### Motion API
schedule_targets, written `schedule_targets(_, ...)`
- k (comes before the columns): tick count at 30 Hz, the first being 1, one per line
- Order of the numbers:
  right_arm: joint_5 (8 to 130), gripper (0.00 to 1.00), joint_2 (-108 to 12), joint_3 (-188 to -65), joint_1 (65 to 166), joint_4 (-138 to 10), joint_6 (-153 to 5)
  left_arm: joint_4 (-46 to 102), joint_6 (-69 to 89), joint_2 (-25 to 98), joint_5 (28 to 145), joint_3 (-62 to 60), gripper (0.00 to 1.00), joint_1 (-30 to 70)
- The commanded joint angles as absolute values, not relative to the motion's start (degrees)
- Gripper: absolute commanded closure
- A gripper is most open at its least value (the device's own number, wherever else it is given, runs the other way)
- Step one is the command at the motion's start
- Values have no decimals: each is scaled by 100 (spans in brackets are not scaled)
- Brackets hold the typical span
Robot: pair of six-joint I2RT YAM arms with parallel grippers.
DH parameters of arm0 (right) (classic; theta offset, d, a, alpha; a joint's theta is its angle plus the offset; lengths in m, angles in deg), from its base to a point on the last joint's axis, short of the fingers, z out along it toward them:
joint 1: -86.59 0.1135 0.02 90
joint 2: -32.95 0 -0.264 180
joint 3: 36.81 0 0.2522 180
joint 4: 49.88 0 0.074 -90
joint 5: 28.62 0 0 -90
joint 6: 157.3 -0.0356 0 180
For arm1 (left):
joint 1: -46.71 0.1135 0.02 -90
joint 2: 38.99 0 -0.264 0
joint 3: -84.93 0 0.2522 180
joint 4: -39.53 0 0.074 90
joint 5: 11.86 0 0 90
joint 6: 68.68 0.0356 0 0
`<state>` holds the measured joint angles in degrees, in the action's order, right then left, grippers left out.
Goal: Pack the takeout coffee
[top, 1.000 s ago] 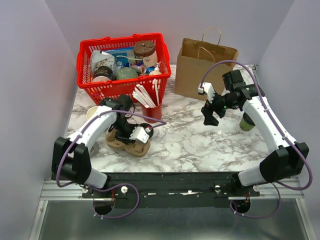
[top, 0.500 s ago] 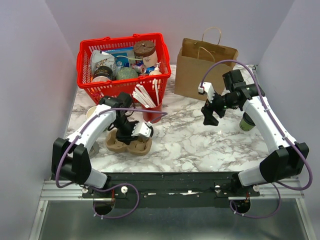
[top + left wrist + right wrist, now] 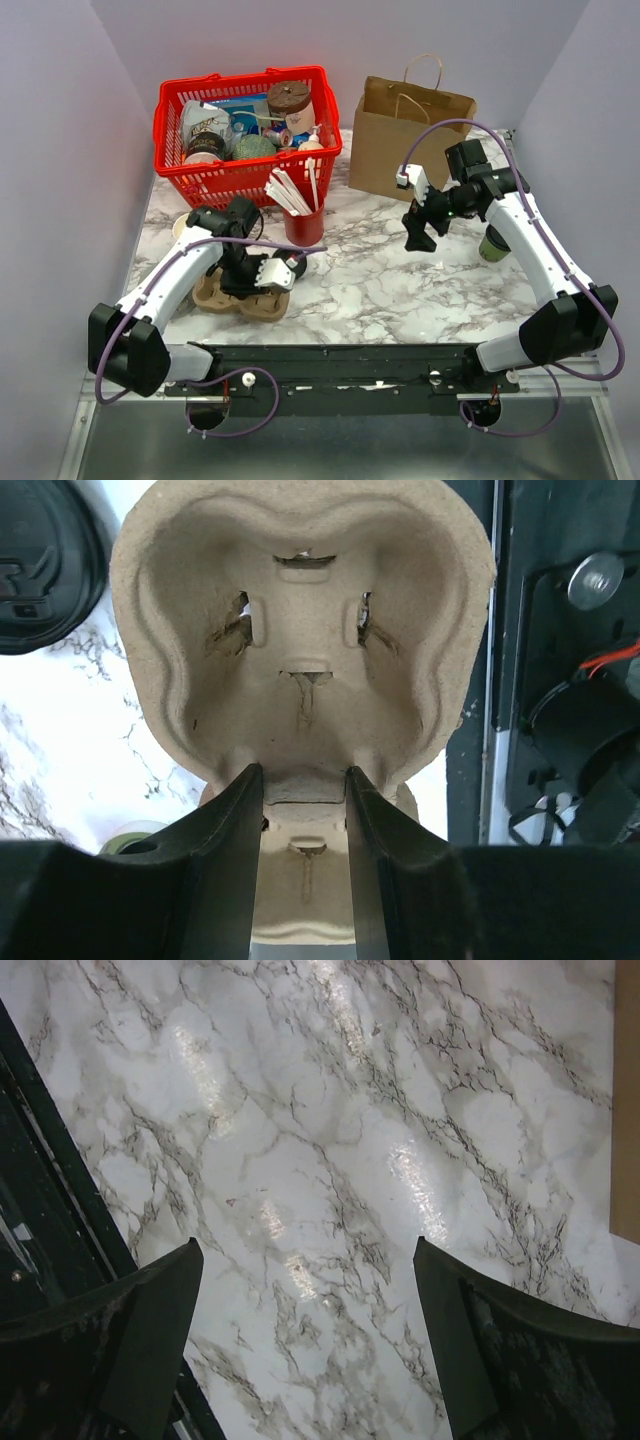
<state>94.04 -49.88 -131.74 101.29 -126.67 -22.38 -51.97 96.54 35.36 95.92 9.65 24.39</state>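
Premises: robotics test cell, dressed as takeaway counter.

Evidence of lab use:
- plain lilac walls (image 3: pixel 60 150) boxing bench on three sides
- marble-pattern tabletop (image 3: pixel 380 285) mounted on aluminium frame (image 3: pixel 95 378)
- two robot arms (image 3: pixel 535 250) bolted to black rail (image 3: pixel 350 358) at near edge
- purple cables (image 3: pixel 450 125) looped in open

Evidence of shop dressing, all on or above tabletop:
- red shopping basket (image 3: pixel 220 182) crammed with groceries
- brown paper bag (image 3: pixel 400 140)
- red cup (image 3: pixel 303 225) of stirrers
- cardboard cup carrier (image 3: pixel 300 630)

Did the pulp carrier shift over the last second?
Yes. The pulp carrier, pinched by the left gripper, moved left and toward the near edge, away from the red stirrer cup.
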Motion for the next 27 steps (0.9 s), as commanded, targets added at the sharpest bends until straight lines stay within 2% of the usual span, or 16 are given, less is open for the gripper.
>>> schedule_targets(1,9644,5,-4958,-13292,10171,-12693,-2327,-6116,9076,3826,10231,657,99,2553)
schedule_targets(2,9644,5,-4950,-13275,10180,-12684,-2344,-6064,9049,3870,10153,796,99,2545)
schedule_targets(3,9636,5,-4923,-13266,10171,-12684,-2345,-5367,8710,3792,9995,911,96,2501)
schedule_targets(4,9627,5,-4914,-13249,10180,-12684,-2345,-4829,8019,3626,9707,1077,88,2501)
schedule_targets(5,9627,5,-4906,-13231,10171,-12701,-2336,-4519,8142,3311,9547,1305,86,2492)
schedule_targets(8,9644,5,-4879,-13178,10180,-12710,-2327,-4420,8442,2914,9607,1631,68,2501)
schedule_targets(11,9671,5,-4879,-13134,10171,-12675,-2362,-4323,8390,2764,9581,1860,61,2492)
schedule_targets(19,9697,5,-4914,-13143,10180,-12658,-2353,-3893,8170,2429,9589,2203,57,2501)
schedule_targets(21,9715,5,-4932,-13134,10180,-12657,-2362,-3726,8091,2385,9581,2318,51,2492)
schedule_targets(27,9732,5,-4967,-13152,10180,-12657,-2353,-3558,7669,2447,9590,2318,46,2501)
